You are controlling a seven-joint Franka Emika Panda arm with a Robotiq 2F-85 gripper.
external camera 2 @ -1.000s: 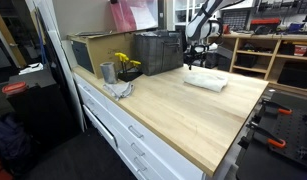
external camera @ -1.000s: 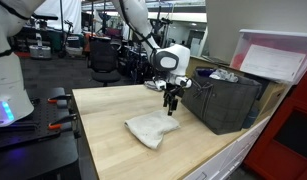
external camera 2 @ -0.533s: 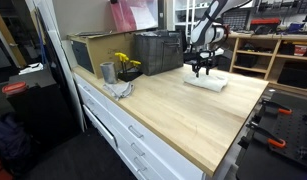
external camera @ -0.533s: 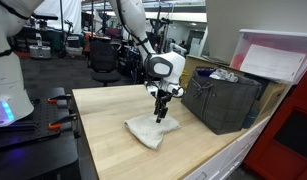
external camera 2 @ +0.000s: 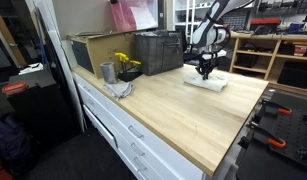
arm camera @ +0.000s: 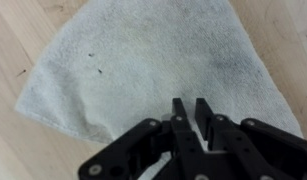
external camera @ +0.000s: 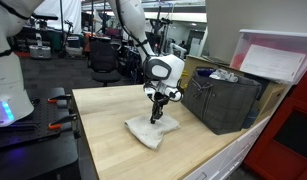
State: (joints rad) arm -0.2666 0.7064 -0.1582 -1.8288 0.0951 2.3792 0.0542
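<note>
A white cloth (external camera: 146,131) (external camera 2: 207,82) lies crumpled flat on the wooden tabletop (external camera: 101,125). My gripper (external camera: 156,117) (external camera 2: 204,75) points straight down, its tips on the cloth near the edge facing the dark tote. In the wrist view the cloth (arm camera: 143,55) fills most of the picture. There the gripper (arm camera: 191,104) has its two black fingers drawn almost together, and a thin strip of the cloth shows between them. The cloth still rests on the wood.
A dark tote (external camera: 225,100) (external camera 2: 158,52) stands close behind the cloth. A clear bin with a white lid (external camera: 278,55) sits above it. Farther along the counter are a metal cup (external camera 2: 107,72), yellow flowers (external camera 2: 126,63) and a grey rag (external camera 2: 120,89).
The arm swung away from the tote and came down onto the cloth. Its fingers went from wide open to nearly together over the fabric.
</note>
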